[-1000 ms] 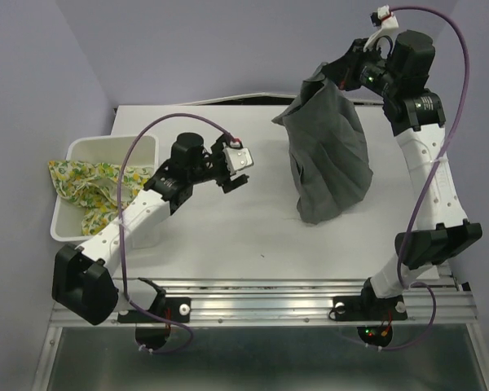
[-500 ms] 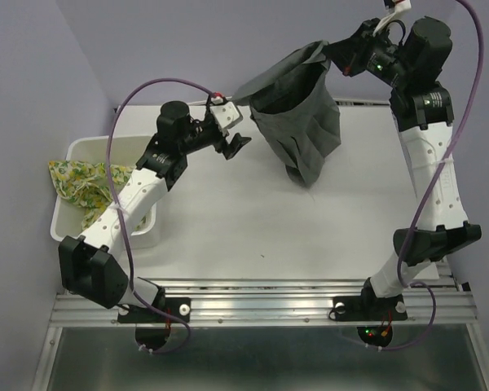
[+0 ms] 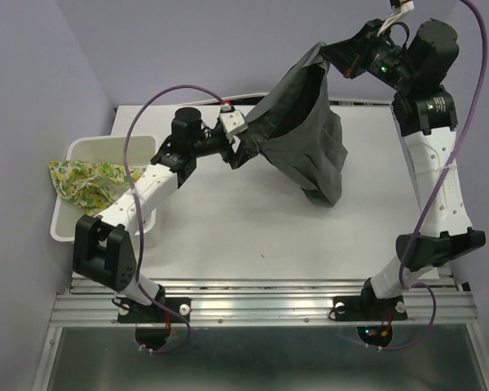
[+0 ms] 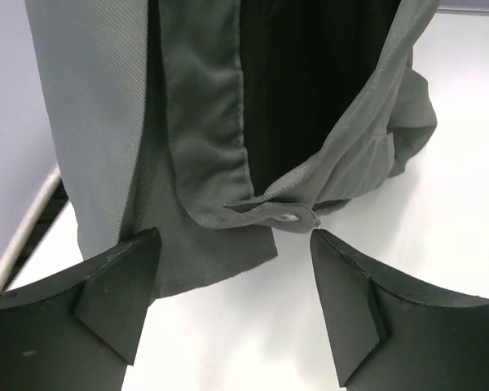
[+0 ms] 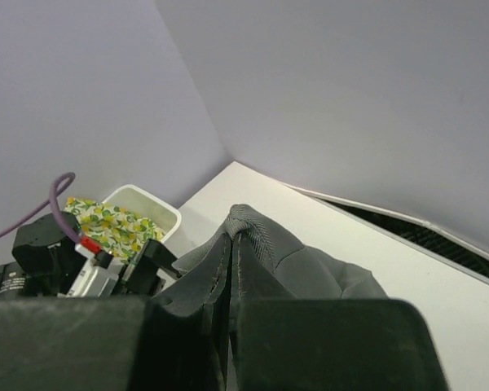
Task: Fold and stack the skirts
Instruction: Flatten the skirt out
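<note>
Holding the grey skirt [image 3: 310, 147] aloft over the far table [image 3: 228, 228]: right gripper [image 3: 336, 59], clamped on its waistband. Left gripper [image 3: 244, 148], jaws apart, sits at the opposite waist edge, not gripping. Step looks like spreading. Next: close there, lay flat. Printed skirt [image 3: 85, 183] lies in the left basket [image 3: 106, 145].

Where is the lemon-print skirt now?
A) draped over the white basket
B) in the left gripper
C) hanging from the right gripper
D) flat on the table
A: the lemon-print skirt lies over the rim of the white basket; the right gripper holds the grey skirt.
</note>
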